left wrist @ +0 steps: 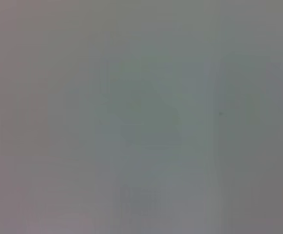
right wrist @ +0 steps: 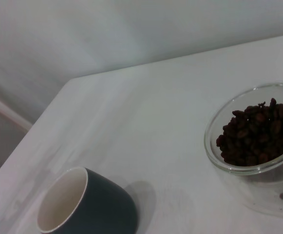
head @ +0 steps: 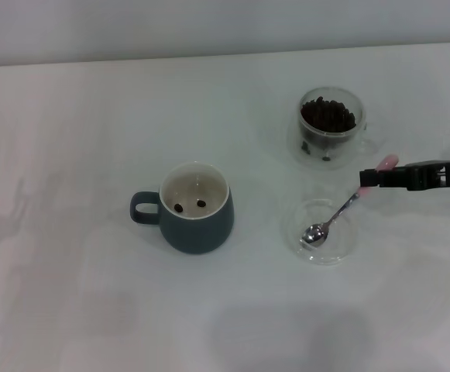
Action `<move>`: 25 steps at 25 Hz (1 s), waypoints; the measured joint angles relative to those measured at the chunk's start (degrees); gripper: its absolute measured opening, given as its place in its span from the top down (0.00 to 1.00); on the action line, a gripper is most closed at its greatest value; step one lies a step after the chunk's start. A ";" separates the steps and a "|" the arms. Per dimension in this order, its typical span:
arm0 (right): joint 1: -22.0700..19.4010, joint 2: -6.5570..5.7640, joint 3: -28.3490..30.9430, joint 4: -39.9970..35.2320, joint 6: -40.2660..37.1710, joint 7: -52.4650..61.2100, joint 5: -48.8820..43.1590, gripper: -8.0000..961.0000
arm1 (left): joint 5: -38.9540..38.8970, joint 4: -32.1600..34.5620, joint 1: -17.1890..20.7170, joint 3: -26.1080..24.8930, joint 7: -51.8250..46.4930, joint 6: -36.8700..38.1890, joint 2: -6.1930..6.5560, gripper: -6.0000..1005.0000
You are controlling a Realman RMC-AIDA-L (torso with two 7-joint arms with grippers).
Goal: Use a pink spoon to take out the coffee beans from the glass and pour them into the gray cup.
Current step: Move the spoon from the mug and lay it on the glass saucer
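The gray cup (head: 196, 225) stands mid-table, handle to the left, with two coffee beans (head: 190, 205) on its cream bottom. At the back right, the glass (head: 331, 130) holds a heap of coffee beans (head: 328, 115). My right gripper (head: 372, 180) reaches in from the right edge, shut on the pink handle of the spoon (head: 331, 223). The spoon slants down so that its shiny bowl sits in a flat clear dish; no bean shows in it. The right wrist view shows the glass (right wrist: 258, 146) and the gray cup (right wrist: 85, 207). My left gripper is out of view.
A shallow clear glass dish (head: 347, 246) lies in front of the glass, under the spoon's bowl. The white table (head: 70, 116) runs to a back edge near the wall. The left wrist view shows only a blank pale surface.
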 joint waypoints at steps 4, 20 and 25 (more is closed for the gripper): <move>0.00 0.26 0.11 0.03 -0.27 1.09 -0.07 0.67 | 0.00 0.00 0.00 0.00 0.00 0.00 0.05 0.20; -0.15 0.95 0.16 -0.08 -4.42 1.50 -0.83 0.60 | 0.00 0.00 0.29 0.00 0.00 0.00 0.15 0.20; -0.32 0.40 0.17 -0.72 -7.75 0.95 -0.91 0.55 | 0.00 0.01 0.37 0.00 0.00 -0.01 0.15 0.20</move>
